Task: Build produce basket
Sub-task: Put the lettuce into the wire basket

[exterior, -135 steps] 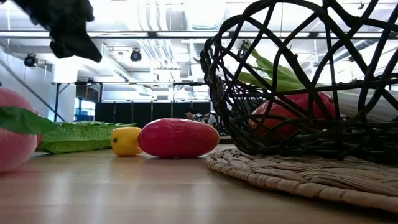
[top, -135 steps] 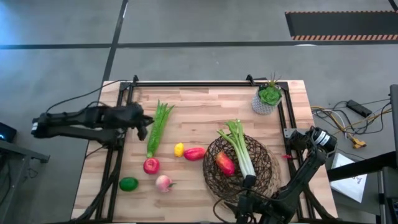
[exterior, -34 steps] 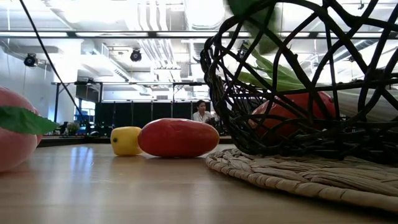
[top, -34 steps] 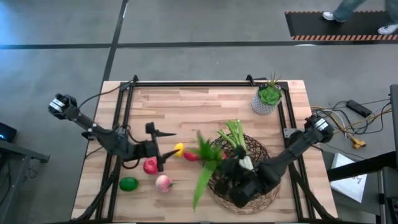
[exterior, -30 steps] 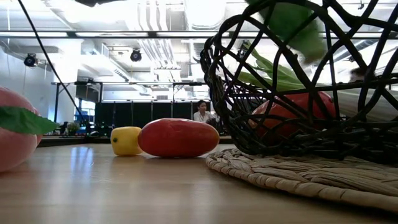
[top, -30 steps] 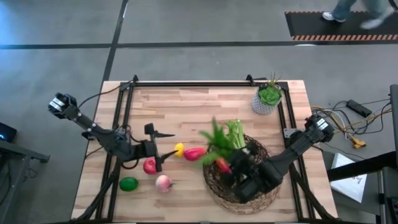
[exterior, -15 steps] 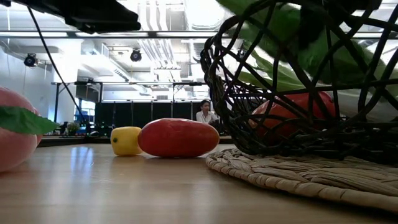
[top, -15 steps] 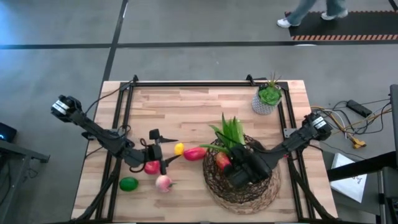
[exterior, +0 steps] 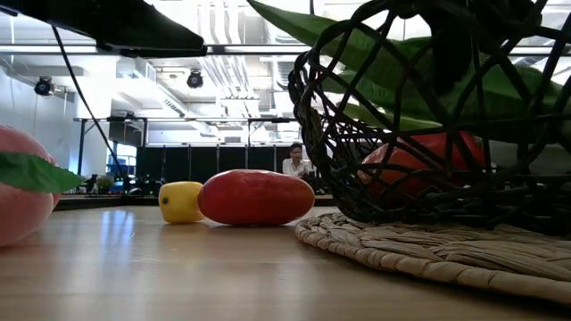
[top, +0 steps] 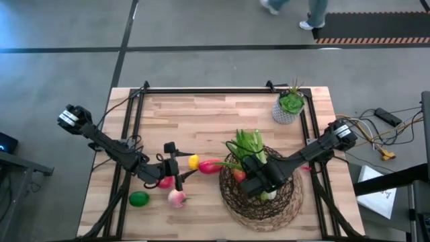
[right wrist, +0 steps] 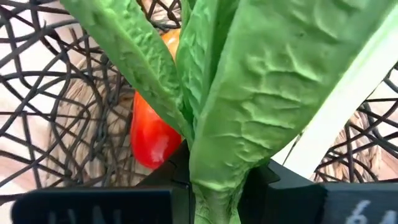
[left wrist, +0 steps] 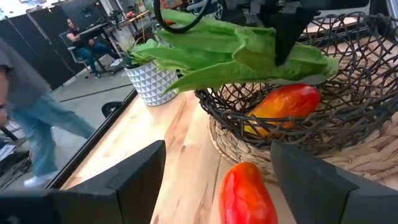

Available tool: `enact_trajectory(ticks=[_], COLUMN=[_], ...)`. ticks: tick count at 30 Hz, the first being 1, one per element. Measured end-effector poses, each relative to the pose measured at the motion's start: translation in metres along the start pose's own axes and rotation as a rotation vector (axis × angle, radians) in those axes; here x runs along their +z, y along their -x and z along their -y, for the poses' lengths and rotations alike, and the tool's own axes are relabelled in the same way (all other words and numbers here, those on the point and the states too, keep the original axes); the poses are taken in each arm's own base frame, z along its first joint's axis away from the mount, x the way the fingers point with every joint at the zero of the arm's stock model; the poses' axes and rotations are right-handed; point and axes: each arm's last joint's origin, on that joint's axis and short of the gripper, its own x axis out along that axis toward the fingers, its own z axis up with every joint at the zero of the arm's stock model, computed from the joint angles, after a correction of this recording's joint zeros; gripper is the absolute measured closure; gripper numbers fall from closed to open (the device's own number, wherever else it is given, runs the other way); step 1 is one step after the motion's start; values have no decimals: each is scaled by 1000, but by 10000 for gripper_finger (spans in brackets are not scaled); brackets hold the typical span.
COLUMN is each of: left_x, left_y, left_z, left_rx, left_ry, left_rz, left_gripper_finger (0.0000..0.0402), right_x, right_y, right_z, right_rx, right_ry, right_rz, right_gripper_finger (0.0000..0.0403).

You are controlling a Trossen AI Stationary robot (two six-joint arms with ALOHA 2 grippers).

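The dark woven basket (top: 285,202) stands on a straw mat at the near right. A red pepper (right wrist: 149,130) and a white-stalked leafy green (right wrist: 339,102) lie in it. My right gripper (top: 254,177) is over the basket, shut on a long green leafy bundle (top: 245,144). My left gripper (top: 181,163) is open and empty, well above the table beside the lemon (top: 193,161) and the red mango (top: 210,165), which rest on the wood. The red apple (top: 163,181) lies partly under my left arm. The peach (top: 177,197) and the lime (top: 139,198) lie near it. My right gripper pinches the bundle's narrow stalk end (right wrist: 214,196) between its two fingers. Both fingers come at it from above, pointing down. The bundle lies about level at rim height, its leaves (left wrist: 205,53) reaching over the basket's far-left rim.
A small grey pot with a green plant (top: 290,106) stands at the far right corner. Bare wood lies along the far half of the table. A black frame rail (top: 201,92) runs along the far edge. A person walks on the floor beyond the table (top: 312,13).
My right gripper has gone toward the far edge over the basket and turned, staying shut on the bundle. The bundle has swung from hanging off the basket's near-left side to lying over the basket, leaves toward the far edge. My left gripper has gone a little toward the near edge, still open.
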Motion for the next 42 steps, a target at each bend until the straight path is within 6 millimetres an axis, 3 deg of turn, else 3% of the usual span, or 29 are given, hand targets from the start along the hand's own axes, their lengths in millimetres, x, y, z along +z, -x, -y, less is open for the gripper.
enact_trajectory(ticks=[7,12,22,26,33,38,42], left_x=[0,-2,-2,-2,-2,-2,-2], left_y=[0,0,0,0,1,1,1], left_z=[0,0,0,0,0,0,0], left_rx=[0,0,0,0,-1,-1,0], left_ry=[24,21,23,23,45,46,48], left_rz=[1,-3,-3,-3,-4,-4,-4], left_gripper_finger=[128,128,128,128,128,128,128], right_x=[-6,-7,-8,-9,-11,-16,-19], right_y=[-23,-26,-21,-13,-4,-11,-20], right_z=[-1,0,1,0,1,-2,-6], right_rx=[-39,-40,-26,1,31,22,-6], right_ry=[51,85,123,118,40,43,82], right_rz=[-28,-37,-31,-23,-11,-33,-52], right_gripper_finger=[344,335,214,189,208,235,235])
